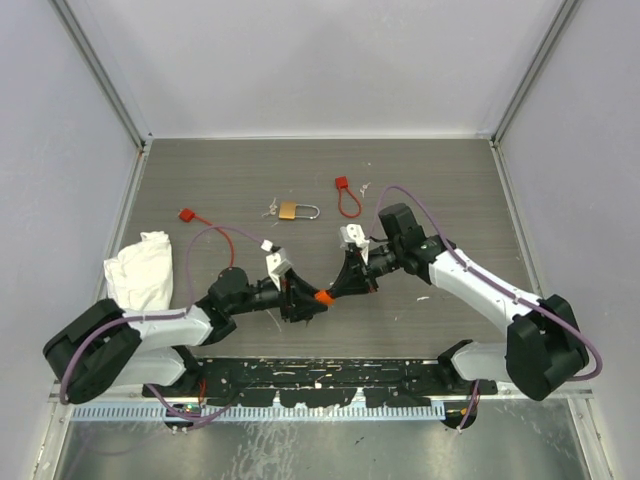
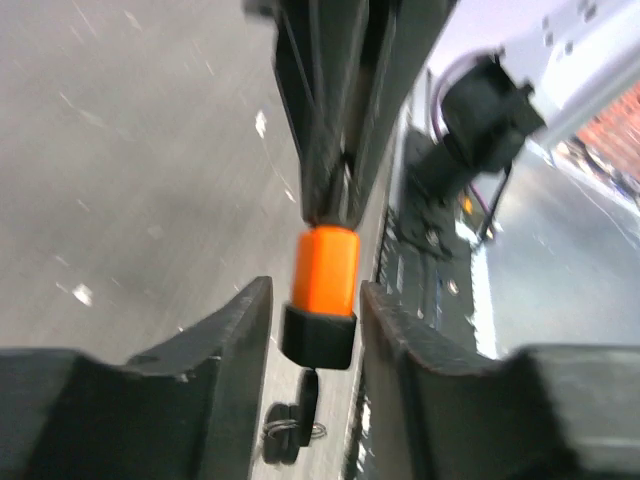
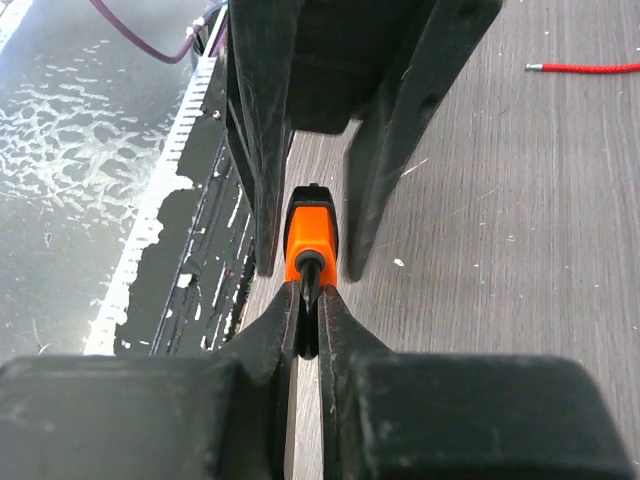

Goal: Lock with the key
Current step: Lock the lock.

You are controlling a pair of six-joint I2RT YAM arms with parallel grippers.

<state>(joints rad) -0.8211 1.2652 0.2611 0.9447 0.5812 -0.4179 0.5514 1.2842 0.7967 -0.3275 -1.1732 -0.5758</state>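
Key bunch hangs under orange piece; right end effector clamps its stem; left end effector flanks it, grip unclear.

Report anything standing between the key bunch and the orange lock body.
Nothing visible does. The key bunch hangs directly off the black end of the orange lock body, which sits between the left gripper's jaws; the right gripper pinches its other end.

Open table far right; padlock, 2 red seals, white cloth as obstacles.
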